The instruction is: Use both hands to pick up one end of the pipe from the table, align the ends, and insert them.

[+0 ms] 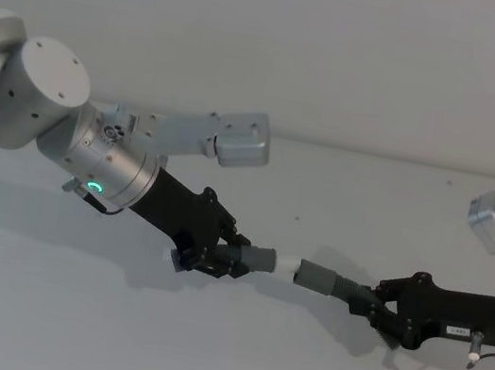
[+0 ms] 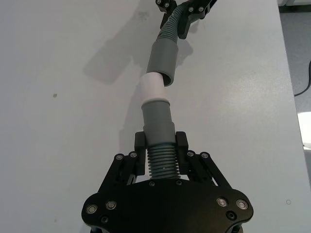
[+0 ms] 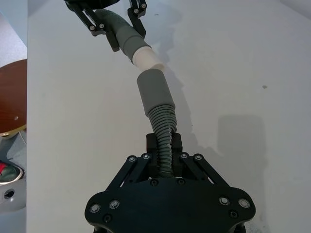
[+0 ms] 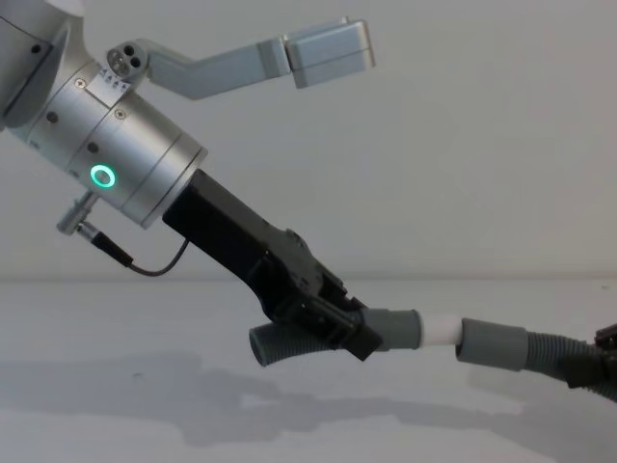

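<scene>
This looks like a robotics lab or test room. A plain white tabletop (image 1: 199, 349) stands against a bare pale wall (image 1: 348, 49), with two silver robot arms (image 4: 106, 135) reaching over it, one wearing a green glowing ring (image 4: 102, 177). Past the tabletop's edge in the right wrist view sits a reddish-brown round wooden surface (image 3: 12, 97), and in the left wrist view a black cable (image 2: 303, 77) lies on grey flooring.

- The right gripper (image 4: 605, 365) is cut off by the chest view's right edge.
- The white tip (image 2: 154, 86) partly hides behind the far cuff (image 2: 164, 60); whether it is inside, I cannot tell.
</scene>
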Controlling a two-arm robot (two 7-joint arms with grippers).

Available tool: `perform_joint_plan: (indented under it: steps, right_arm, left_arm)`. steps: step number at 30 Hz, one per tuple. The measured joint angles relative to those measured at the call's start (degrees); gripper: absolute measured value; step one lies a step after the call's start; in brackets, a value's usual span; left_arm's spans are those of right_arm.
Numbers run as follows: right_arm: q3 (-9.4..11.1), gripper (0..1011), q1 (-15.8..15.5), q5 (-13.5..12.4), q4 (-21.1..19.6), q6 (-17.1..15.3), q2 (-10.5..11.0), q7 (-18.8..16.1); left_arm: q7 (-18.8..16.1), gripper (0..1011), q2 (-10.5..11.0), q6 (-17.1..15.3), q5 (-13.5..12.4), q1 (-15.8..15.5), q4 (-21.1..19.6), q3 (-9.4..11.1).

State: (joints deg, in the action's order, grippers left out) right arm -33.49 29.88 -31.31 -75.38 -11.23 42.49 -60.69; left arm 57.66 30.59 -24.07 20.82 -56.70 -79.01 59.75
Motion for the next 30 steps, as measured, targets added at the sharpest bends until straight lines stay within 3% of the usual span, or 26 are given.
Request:
perform_joint_plan:
  steps: [30]
  right_arm:
    - [-1.4,141,1.0,-1.2,0.3,-1.5,0.1,1.4]
  left_arm:
    - [-0.6,345,0.9,-0.4,0.9,0.7,-0.9,-0.7]
